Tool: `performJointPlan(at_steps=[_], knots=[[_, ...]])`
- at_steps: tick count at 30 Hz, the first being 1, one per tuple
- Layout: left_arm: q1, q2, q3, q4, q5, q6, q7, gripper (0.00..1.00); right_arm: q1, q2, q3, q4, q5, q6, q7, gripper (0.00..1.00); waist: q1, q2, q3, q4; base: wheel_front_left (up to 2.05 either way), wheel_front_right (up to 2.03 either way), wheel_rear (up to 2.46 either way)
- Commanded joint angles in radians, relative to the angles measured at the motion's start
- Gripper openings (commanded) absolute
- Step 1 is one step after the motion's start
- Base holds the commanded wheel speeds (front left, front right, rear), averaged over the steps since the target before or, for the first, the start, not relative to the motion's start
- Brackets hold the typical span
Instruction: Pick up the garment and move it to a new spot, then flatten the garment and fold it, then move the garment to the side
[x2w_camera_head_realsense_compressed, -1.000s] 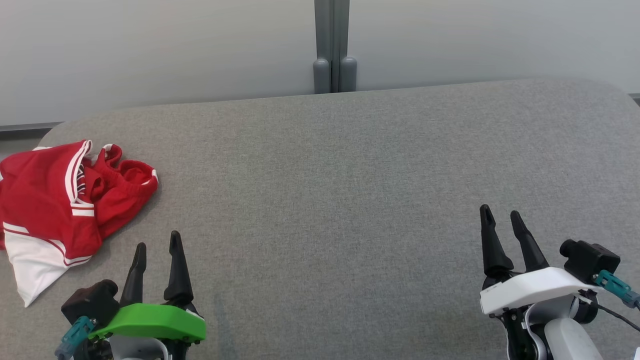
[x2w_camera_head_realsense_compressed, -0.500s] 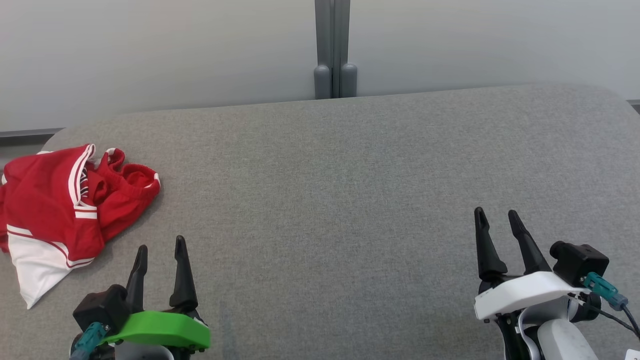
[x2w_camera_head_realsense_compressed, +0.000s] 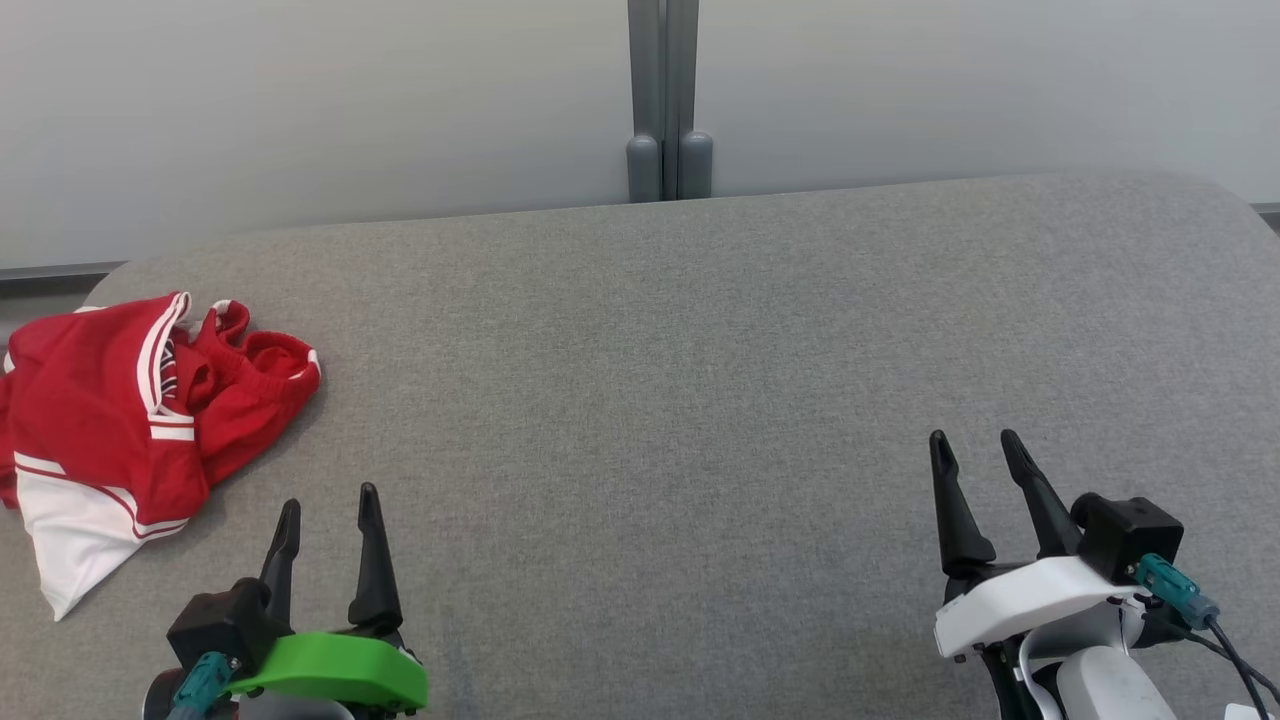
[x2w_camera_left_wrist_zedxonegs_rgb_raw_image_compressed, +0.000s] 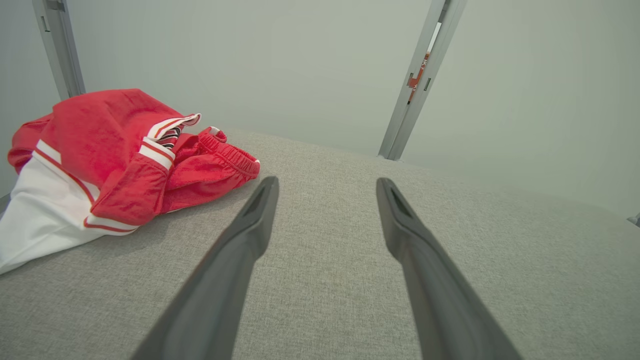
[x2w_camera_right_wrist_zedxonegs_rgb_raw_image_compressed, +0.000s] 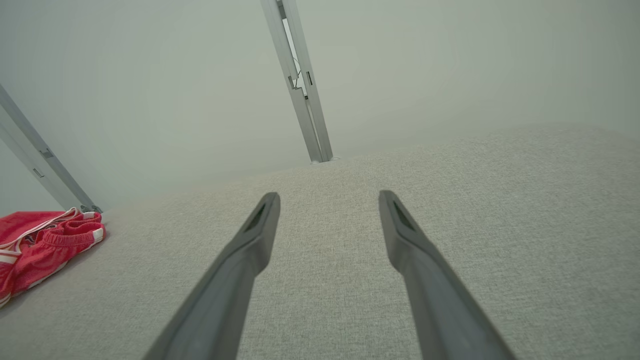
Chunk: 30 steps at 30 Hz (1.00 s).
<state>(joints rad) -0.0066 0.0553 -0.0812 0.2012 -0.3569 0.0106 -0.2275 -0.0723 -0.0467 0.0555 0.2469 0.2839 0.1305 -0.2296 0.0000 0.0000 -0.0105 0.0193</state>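
The garment is a crumpled pair of red shorts with white stripes and a white panel, lying at the far left edge of the grey fabric table. In the left wrist view the garment lies ahead and to the left of the fingers; in the right wrist view the garment sits at the far left. My left gripper, with a green cover, is open and empty near the front edge, just right of the garment and apart from it. My right gripper, with a white cover, hangs open and empty at the front right.
A pale partition wall with a grey vertical post stands right behind the table's rear edge. The table's rounded corners show at the back left and back right. A wide stretch of bare grey fabric lies between the two grippers.
The head view has shifted, so the table sits lower in the picture. Both grippers have drawn slightly back toward the bottom edge, the right one also leftward. The garment lies as before.
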Motion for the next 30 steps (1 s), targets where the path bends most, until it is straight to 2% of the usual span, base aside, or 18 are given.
performJointPlan(at_steps=[1,17,30], knots=[[0.004,0.006,-0.002,0.001,0.021,0.008,-0.008,1.0,-0.012,-0.005,0.004,0.002,-0.024,0.0,-0.009,1.0,0.0,0.0,0.0,0.0,0.0,0.0,0.0],[0.015,0.008,-0.024,-0.016,0.097,0.036,-0.016,1.0,-0.015,-0.006,0.007,0.021,-0.124,0.0,-0.023,1.0,0.0,0.0,-0.004,0.01,0.0,0.0,0.0],[0.007,0.019,-0.029,-0.018,0.077,0.034,-0.012,1.0,-0.008,-0.006,0.01,0.021,-0.114,0.0,-0.023,1.0,0.0,0.0,0.004,0.02,0.0,0.0,0.0]])
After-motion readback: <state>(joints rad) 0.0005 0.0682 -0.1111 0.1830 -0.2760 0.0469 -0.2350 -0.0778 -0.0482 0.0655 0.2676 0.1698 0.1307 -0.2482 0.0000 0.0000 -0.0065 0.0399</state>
